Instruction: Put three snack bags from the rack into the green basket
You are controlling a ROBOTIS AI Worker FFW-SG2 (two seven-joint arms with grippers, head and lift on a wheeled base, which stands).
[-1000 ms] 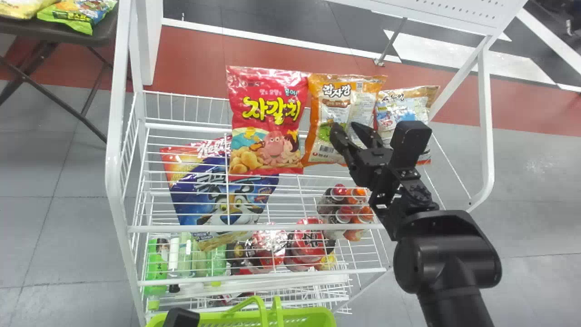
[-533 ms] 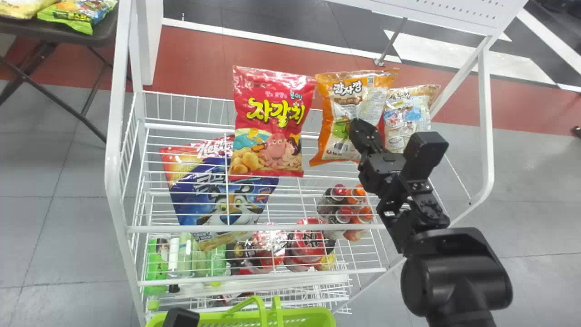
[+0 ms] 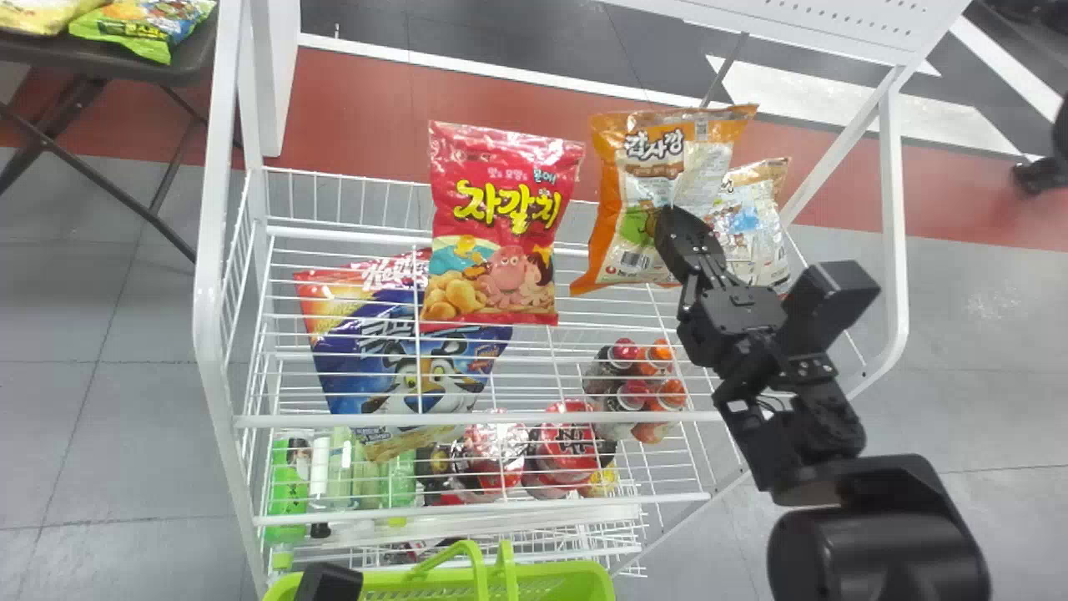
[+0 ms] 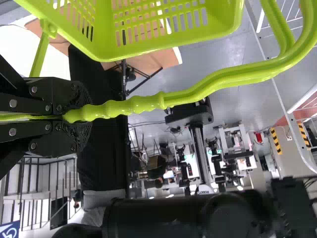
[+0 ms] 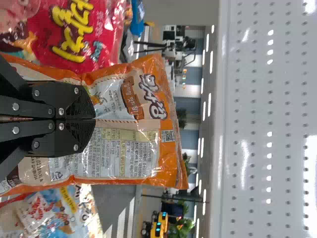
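Right claw is closed on the orange snack bag, roughly upright toward the right side of the rack; the green basket, its handle clasped by the left claw, lies leftward and nearer the robot, so the carry should come back and across.

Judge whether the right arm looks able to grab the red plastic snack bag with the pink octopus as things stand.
Probably not: the right gripper is shut on the orange plastic snack bag. Otherwise the way looks free, with the red bag close by, its front uncovered.
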